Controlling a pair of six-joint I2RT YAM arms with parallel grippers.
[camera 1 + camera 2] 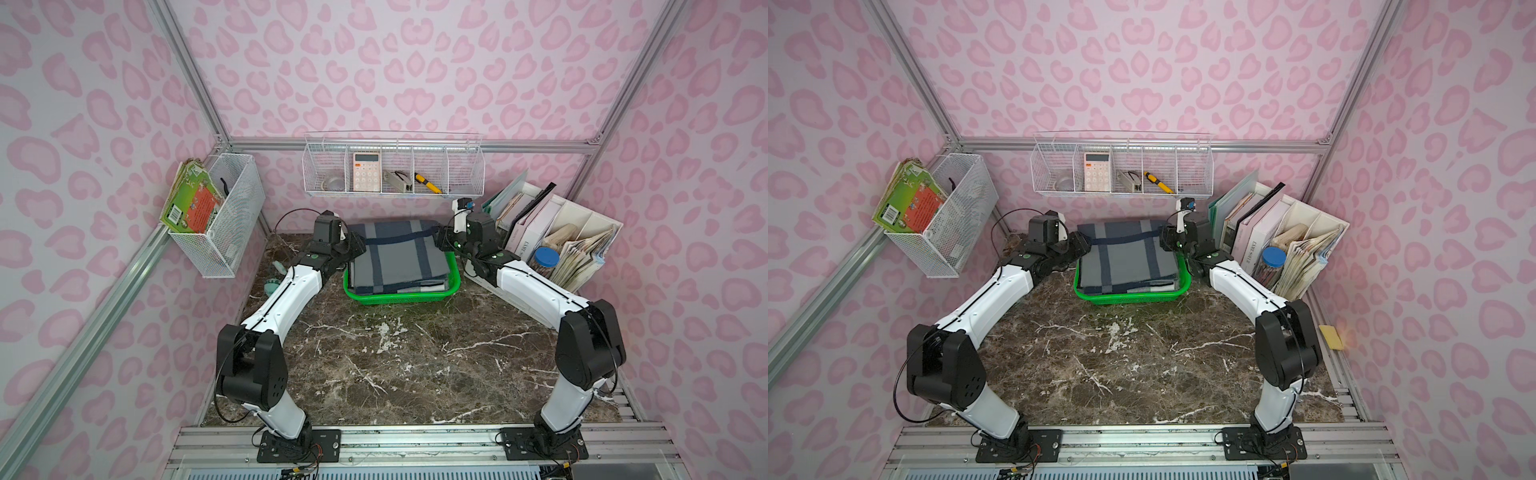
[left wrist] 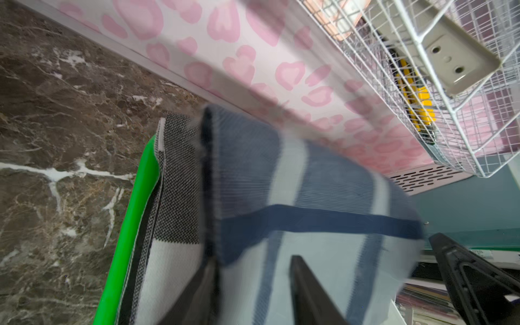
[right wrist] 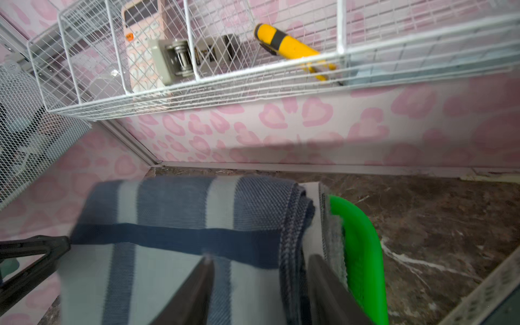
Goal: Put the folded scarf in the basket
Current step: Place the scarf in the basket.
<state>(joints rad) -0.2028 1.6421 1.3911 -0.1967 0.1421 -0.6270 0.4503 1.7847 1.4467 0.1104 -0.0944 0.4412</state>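
As I release the scarf (image 1: 395, 253) over the basket (image 1: 399, 300), left fingers (image 2: 306, 287) and right fingers (image 3: 329, 289) stand apart; next, withdraw snag-free.

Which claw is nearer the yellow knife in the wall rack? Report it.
Right. The right claw sits almost below the yellow knife; the left claw is across the scarf, farther away.

From the basket (image 1: 399, 297), six o'clock is open marble tabletop (image 1: 415, 374). The wire shelf (image 1: 465, 166) overhangs twelve o'clock; the file organizer (image 1: 582, 226) crowds three.
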